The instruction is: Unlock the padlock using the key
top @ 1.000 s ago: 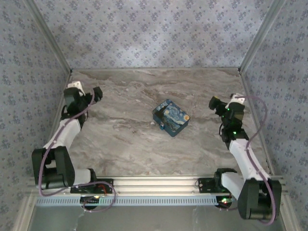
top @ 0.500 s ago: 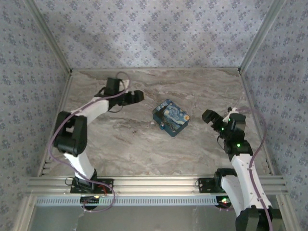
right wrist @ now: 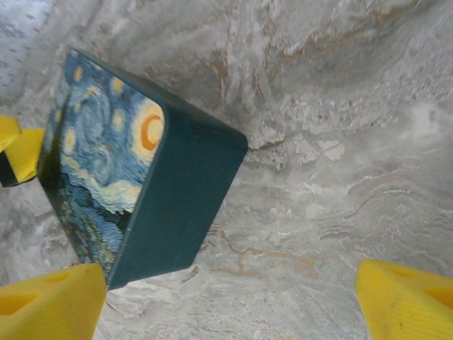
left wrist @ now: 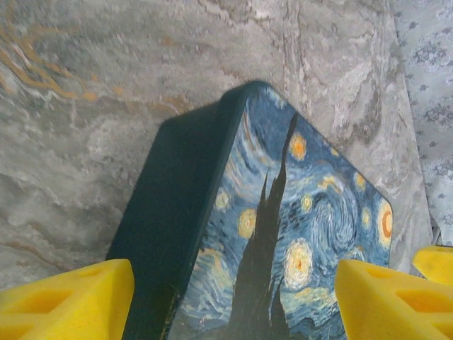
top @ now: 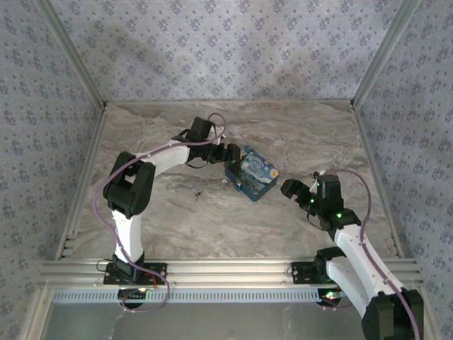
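My left claw [top: 232,153] hangs at the box's [top: 253,172] far-left corner. Its yellow fingers [left wrist: 64,297] are spread wide, straddling that end without touching it, as far as I can tell. My right claw [top: 289,188] is spread too, near the box's right side but clear of it. I judge both flank the box to steady it. The padlock [top: 238,186] seems to be the tiny blue block against the box's near-left edge, though it is too small to be sure. A dark speck [top: 198,193] on the desk [top: 163,212] may be the key.

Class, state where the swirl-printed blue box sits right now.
In the top view the box lies on the table, between the left end effector and the right end effector.
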`<state>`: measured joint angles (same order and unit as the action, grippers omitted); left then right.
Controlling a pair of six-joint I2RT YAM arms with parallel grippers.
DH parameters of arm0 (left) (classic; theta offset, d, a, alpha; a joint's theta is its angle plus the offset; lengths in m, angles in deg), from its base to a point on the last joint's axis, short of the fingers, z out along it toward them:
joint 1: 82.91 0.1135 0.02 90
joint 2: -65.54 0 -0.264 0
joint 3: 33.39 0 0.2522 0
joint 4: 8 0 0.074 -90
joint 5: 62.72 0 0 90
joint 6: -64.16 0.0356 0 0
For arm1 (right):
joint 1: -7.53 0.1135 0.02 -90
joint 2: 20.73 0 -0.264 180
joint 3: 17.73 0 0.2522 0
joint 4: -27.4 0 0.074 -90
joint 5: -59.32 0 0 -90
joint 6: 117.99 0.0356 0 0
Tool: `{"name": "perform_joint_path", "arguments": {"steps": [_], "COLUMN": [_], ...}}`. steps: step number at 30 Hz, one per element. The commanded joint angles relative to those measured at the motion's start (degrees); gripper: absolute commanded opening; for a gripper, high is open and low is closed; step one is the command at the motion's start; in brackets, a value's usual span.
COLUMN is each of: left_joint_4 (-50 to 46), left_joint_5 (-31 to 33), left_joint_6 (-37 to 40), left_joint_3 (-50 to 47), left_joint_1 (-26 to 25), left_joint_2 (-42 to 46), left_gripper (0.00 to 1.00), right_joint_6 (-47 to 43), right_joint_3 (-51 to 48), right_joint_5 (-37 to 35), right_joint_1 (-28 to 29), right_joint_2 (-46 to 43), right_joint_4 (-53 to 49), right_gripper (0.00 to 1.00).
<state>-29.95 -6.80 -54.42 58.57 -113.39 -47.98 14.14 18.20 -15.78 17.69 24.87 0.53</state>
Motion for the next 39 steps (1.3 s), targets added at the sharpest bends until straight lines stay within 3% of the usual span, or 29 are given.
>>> {"name": "perform_joint_path", "arguments": {"steps": [1, 18, 31, 39], "left_joint_4": [2.19, 17.27, 16.62, 15.54], "left_joint_5": [-1.56, 4.38, 9.83, 13.17], "left_joint_6": [-1.58, -11.03, -11.14, -11.42], "left_joint_3": [-4.25, -22.71, -24.23, -25.23], "left_joint_1": [-1.66, -6.25, -5.51, -5.12], "left_joint_2": [3.59, 15.7, 17.53, 19.17], "left_gripper": [0.74, 0.72, 0.72, 0.74], "right_joint_6": [1.23, -1.69, -5.08, -5.57], "right_joint_3": [1.95, 17.31, 29.59, 32.19], "right_joint_5": [-0.35, 1.14, 2.33, 2.82], "right_joint_1": [1.81, 7.96, 9.8, 10.16], "right_joint_2": [4.44, 31.12, 45.31, 48.56], "right_joint_4": [3.81, 10.45, 10.23, 10.12], "right_gripper": [0.91, 0.74, 0.72, 0.73]}}
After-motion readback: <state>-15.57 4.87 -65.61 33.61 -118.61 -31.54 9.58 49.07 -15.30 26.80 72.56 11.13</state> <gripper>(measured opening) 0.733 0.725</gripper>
